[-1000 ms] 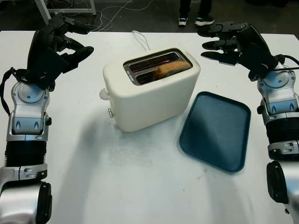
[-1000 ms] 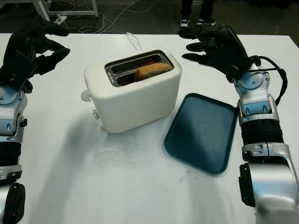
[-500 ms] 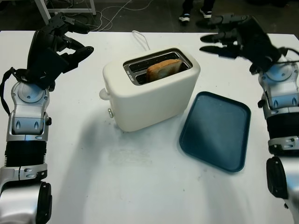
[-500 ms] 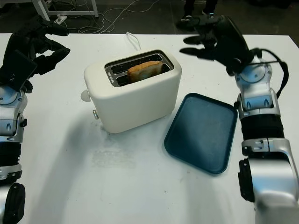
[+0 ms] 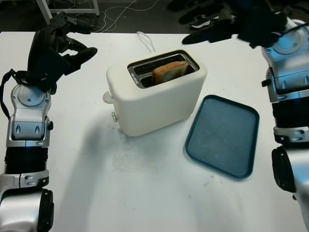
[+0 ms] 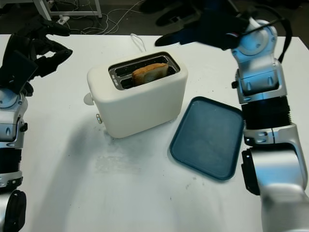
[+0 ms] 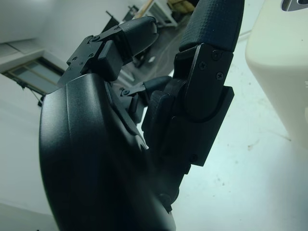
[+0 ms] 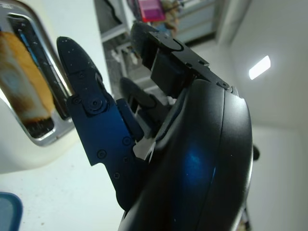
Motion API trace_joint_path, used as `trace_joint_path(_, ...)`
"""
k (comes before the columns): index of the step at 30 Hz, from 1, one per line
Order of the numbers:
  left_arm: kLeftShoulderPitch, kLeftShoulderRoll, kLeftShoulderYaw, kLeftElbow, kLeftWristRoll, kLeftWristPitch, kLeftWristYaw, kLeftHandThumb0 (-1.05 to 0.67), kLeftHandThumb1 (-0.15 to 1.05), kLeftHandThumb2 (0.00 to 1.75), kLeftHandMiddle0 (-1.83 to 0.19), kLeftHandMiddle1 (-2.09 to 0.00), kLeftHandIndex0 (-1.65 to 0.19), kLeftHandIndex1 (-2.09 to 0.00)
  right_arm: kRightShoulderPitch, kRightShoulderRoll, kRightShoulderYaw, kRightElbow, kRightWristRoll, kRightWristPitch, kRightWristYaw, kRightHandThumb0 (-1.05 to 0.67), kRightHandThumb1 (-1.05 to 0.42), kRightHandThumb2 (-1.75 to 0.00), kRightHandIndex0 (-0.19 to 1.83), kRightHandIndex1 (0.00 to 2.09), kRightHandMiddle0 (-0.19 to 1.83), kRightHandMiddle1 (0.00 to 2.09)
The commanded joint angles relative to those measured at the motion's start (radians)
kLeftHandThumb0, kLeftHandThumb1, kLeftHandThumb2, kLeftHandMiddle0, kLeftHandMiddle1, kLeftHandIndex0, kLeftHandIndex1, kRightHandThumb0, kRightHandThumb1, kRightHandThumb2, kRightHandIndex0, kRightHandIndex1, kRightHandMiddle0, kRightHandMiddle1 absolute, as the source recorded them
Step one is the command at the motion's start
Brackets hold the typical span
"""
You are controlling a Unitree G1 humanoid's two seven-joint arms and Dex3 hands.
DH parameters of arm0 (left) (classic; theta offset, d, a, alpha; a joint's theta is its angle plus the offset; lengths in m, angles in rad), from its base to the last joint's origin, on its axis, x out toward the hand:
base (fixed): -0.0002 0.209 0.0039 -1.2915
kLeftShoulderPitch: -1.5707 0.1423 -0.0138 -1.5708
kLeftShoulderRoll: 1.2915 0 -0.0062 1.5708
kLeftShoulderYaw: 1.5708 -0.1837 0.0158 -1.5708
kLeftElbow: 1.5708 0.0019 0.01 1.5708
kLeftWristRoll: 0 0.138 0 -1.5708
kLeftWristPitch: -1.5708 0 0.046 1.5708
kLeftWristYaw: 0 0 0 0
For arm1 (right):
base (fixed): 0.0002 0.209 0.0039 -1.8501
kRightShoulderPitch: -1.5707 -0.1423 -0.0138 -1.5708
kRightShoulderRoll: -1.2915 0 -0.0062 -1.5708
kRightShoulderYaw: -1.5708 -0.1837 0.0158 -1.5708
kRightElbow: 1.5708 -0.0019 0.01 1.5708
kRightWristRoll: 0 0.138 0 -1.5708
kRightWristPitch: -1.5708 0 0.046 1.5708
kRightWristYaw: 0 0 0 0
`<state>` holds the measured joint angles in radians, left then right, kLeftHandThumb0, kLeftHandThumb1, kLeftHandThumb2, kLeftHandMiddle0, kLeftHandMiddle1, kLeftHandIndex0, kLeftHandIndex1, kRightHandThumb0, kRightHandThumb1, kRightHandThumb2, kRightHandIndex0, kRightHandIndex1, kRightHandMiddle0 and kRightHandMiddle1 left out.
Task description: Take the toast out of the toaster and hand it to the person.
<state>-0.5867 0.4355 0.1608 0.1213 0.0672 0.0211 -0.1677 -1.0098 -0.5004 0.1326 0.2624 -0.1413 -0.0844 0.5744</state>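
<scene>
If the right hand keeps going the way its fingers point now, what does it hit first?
Probably nothing: the open right hand is raised above the far end of the toaster, fingers pointing across over it. The toast sits lower, though depth is unclear.

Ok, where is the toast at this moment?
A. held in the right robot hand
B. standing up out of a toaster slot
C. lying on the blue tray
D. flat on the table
B: the toast stands up out of a slot of the cream toaster, untouched by the right robot hand above.
</scene>
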Motion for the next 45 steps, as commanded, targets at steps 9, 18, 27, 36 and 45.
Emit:
trace_joint_path(9, 0.020, 0.000, 0.005, -0.031, -0.007, 0.026, 0.007, -0.97, 0.92, 0.05, -0.40, -1.23, -0.37, -1.07, -0.002, 0.001, 0.093, 0.066, -0.161, -0.193, -0.062, -0.44, -0.57, 0.00, 0.84, 0.53, 0.97, 0.09)
trace_joint_path(18, 0.024, -0.004, 0.003, -0.036, -0.017, 0.034, -0.003, -0.97, 0.92, 0.05, -0.38, -1.23, -0.35, -1.08, -0.003, -0.006, 0.118, 0.142, -0.269, -0.258, -0.127, -0.41, -0.62, 0.00, 0.72, 0.80, 0.96, 0.06)
trace_joint_path(27, 0.027, -0.004, 0.000, -0.041, -0.008, 0.038, 0.003, -0.97, 0.92, 0.06, -0.41, -1.21, -0.37, -1.06, -0.003, -0.009, 0.123, 0.163, -0.274, -0.268, -0.114, -0.36, -0.65, -0.01, 0.65, 0.80, 0.96, 0.05)
trace_joint_path(36, 0.025, -0.003, 0.001, -0.031, -0.006, 0.022, 0.004, -0.98, 0.92, 0.07, -0.41, -1.21, -0.37, -1.06, 0.004, -0.010, 0.121, 0.159, -0.266, -0.267, -0.101, -0.36, -0.64, 0.00, 0.75, 0.73, 0.99, 0.05)
trace_joint_path(45, 0.023, -0.004, 0.003, -0.034, -0.011, 0.037, 0.003, -0.97, 0.92, 0.06, -0.39, -1.23, -0.36, -1.07, 0.012, -0.011, 0.127, 0.148, -0.256, -0.252, -0.036, -0.35, -0.64, 0.00, 0.79, 0.67, 1.01, 0.04)
